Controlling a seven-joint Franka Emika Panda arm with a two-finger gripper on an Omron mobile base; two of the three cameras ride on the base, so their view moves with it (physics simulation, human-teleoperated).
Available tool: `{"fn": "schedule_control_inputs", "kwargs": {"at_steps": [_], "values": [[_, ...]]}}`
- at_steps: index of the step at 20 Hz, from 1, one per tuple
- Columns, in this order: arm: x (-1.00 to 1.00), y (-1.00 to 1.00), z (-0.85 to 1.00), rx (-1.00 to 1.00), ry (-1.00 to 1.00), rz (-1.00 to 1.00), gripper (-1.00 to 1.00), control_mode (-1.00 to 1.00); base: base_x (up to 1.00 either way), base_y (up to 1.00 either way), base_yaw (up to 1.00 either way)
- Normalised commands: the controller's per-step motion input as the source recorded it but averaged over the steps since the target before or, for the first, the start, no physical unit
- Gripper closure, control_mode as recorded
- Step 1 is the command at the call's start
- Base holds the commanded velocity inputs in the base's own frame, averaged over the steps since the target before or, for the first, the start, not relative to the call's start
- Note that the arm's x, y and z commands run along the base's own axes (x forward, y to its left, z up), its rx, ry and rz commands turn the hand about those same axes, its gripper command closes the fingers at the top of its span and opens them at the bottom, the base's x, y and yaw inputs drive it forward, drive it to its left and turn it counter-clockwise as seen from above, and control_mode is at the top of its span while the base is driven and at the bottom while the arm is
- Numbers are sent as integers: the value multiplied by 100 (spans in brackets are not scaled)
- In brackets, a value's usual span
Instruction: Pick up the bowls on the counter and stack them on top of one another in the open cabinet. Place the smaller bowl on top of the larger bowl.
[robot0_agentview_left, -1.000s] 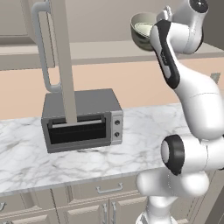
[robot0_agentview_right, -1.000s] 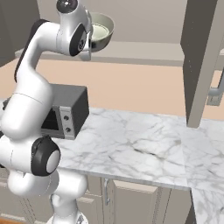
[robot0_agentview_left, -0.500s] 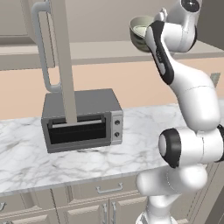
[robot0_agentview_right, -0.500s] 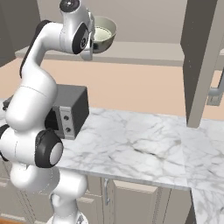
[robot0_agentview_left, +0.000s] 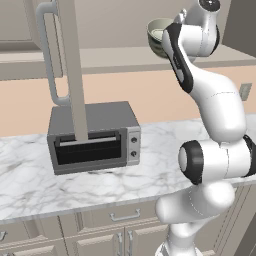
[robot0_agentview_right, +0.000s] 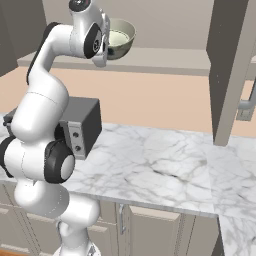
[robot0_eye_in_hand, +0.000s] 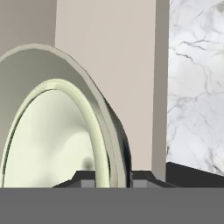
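So the arm is stretched way up high, with the gripper (robot0_eye_in_hand: 113, 177) pinched on the rim of the bowl (robot0_agentview_right: 118, 38); in the hand view one dark finger tip (robot0_eye_in_hand: 86, 178) sits inside the bowl and the other outside, with the wall of the bowl between them, so it's a proper grip. The bowl is a smaller creamy one sitting inside a larger olive one; from the right base view it's tilted, opening facing sort of up and toward the camera, just above the cabinet shelf (robot0_agentview_right: 165, 57); can't tell if it's touching the shelf or not. From the left base view the bowl (robot0_agentview_left: 159, 35) peeks out from behind the white upper arm, again right at shelf level.

The cabinet door (robot0_agentview_left: 70, 65) hangs open with its long pale loop handle (robot0_agentview_left: 49, 55) on the left side; directly below it the grey toaster oven (robot0_agentview_left: 94, 136) sits on the marble counter (robot0_agentview_right: 165, 160); the beige drawer fronts (robot0_agentview_left: 120, 216) run underneath.
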Motion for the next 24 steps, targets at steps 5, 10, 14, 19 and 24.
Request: {"fn": "schedule_control_inputs", "kwargs": {"at_steps": [5, 10, 14, 19, 24], "values": [[17, 0, -9, 0, 0, -2, 100, -100, 0, 0, 0], [8, 0, -9, 0, 0, 0, -100, -100, 0, 0, 0], [6, 0, -5, 0, 0, 0, -100, -100, 0, 0, 0], [4, 0, -4, 0, 0, 0, -100, -100, 0, 0, 0], [0, 0, 4, 1, -7, 0, -100, -100, 0, 0, 0]]}}
